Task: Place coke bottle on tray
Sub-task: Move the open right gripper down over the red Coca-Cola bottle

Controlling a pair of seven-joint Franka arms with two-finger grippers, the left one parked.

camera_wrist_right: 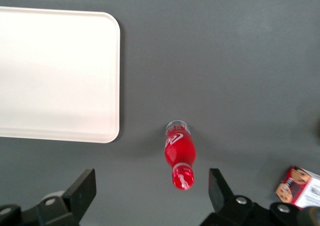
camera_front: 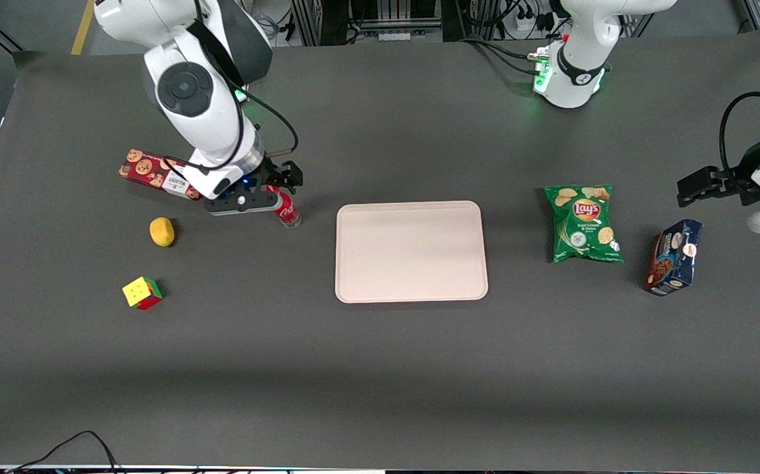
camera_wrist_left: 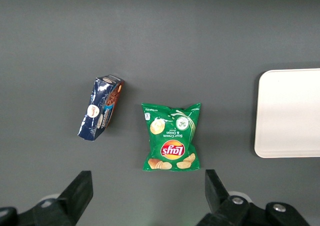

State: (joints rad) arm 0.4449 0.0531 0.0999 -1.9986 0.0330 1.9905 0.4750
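On the dark table, the gripper (camera_wrist_right: pixel 150 186) hovers spread wide above the coke bottle (camera_wrist_right: pixel 179 153), holding nothing.

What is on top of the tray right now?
Nothing: the tray is bare in all three views, none of it covered. The coke bottle stands on the table beside it, with the open gripper above the bottle, not touching it.

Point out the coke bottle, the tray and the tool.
coke bottle (camera_wrist_right: pixel 180 153): right wrist view, red body.
tray (camera_front: pixel 411 251): front view, bare middle of its floor.
tool (camera_wrist_right: pixel 150 188): right wrist view, gap midway between its open fingertips, above the bottle.
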